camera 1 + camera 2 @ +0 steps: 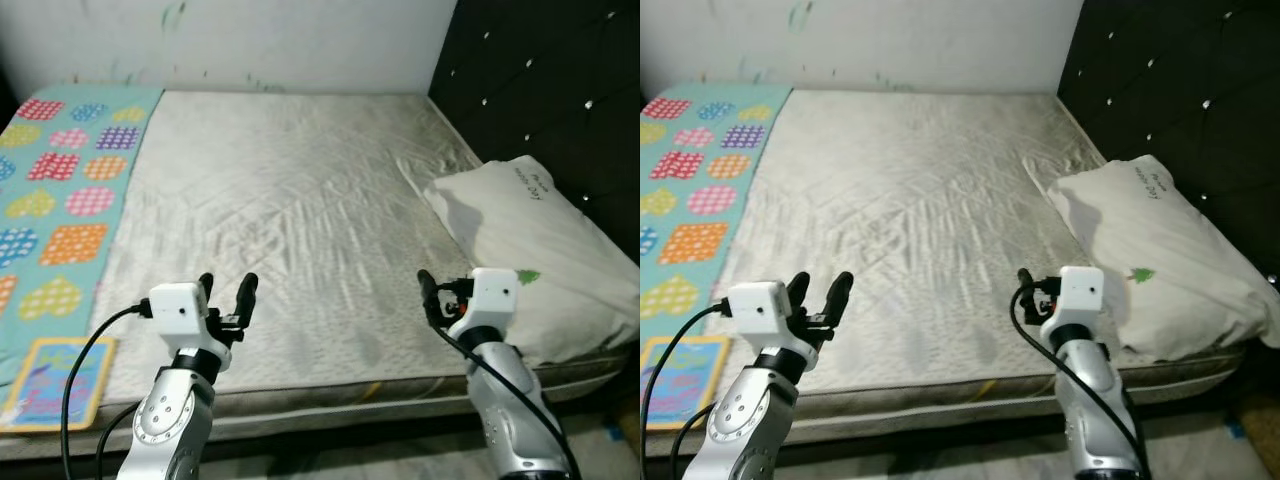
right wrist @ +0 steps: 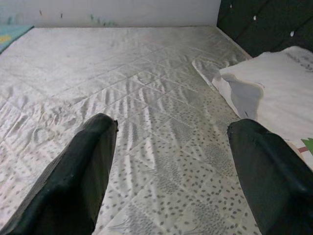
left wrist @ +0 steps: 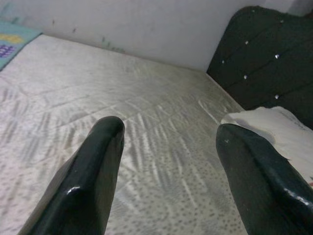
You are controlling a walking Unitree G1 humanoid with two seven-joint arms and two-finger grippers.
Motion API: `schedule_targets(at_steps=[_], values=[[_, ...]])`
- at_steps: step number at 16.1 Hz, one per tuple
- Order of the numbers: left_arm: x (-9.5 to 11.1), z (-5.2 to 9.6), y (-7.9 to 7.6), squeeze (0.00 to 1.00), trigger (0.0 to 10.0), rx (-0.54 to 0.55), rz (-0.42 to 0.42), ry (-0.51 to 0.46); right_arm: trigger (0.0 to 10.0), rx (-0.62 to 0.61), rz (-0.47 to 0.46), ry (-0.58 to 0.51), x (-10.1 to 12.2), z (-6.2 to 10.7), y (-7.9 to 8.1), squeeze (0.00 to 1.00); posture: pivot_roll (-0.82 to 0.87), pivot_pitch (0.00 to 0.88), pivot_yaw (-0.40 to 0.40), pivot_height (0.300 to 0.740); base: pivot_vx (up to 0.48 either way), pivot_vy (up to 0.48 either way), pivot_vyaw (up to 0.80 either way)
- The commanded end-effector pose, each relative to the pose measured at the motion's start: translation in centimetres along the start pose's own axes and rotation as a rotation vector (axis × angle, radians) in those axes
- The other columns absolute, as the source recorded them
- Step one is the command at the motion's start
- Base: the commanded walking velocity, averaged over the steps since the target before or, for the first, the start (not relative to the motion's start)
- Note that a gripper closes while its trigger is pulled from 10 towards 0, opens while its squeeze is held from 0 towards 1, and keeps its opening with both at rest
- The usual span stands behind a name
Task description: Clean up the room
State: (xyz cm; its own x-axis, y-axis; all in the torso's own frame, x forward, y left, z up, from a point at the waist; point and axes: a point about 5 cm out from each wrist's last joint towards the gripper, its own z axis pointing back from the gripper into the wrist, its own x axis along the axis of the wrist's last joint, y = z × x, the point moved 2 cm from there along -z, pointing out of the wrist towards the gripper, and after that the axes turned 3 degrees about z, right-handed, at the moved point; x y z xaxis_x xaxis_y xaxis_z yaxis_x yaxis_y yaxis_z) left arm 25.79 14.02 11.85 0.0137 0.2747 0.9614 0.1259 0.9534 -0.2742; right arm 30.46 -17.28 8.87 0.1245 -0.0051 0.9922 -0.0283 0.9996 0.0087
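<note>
**Both grippers hovering over bare mattress, nothing held**

You're looking at a bed with a quilted grey-white mattress [image 1: 290,220] taking up most of the head view. No bins, boxes or baskets showing anywhere, so nothing to report on contents.

Left gripper [image 1: 227,292] is sitting over the near edge of the mattress, fingers [image 3: 93,171] spread wide with only quilted fabric showing between them. Right gripper [image 2: 171,171] is doing the same further along that edge; its fingers [image 2: 80,171] are standing wide apart too, gripping nothing.

Things you're dealing with:
- White pillow [image 1: 530,250] is lying just outboard of the right gripper's fingers, against the dark tufted headboard [image 1: 560,90]. It's resting on the mattress corner, near the right gripper but not touching it. A small green print is showing on the pillow next to the gripper's white housing.
- Teal blanket with coloured hearts [image 1: 60,190] is running along the left side of the mattress, well outboard of the left gripper's fingers.
- Colourful book [image 1: 60,385] is lying flat on that blanket near the bed's front edge, beside the left arm, behind its black cable.

Ahead of both finger pairs the mattress is running up to a white wall [image 1: 250,40] with a few scuff marks.
</note>
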Motion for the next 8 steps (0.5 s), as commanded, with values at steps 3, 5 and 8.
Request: schedule_targets(at_steps=[3,5,8], values=[[0.12,0.04,0.33,0.0,10.0,0.012,-0.008,0.0,10.0,0.046,0.02,-0.014,0.78,-0.19,1.27,0.0,-0.01,0.1,-0.067,0.74,0.0,0.469,0.0],[0.18,0.02,0.42,0.0,10.0,0.021,-0.015,-0.004,10.0,0.049,0.031,-0.021,0.95,-0.15,1.36,0.0,-0.02,0.1,-0.065,0.74,0.0,0.457,0.0],[0.42,0.04,0.34,0.0,10.0,0.005,-0.025,-0.016,10.0,0.054,0.044,-0.022,1.03,-0.18,1.51,0.0,-0.01,0.101,-0.065,0.74,0.0,0.0,0.0]])
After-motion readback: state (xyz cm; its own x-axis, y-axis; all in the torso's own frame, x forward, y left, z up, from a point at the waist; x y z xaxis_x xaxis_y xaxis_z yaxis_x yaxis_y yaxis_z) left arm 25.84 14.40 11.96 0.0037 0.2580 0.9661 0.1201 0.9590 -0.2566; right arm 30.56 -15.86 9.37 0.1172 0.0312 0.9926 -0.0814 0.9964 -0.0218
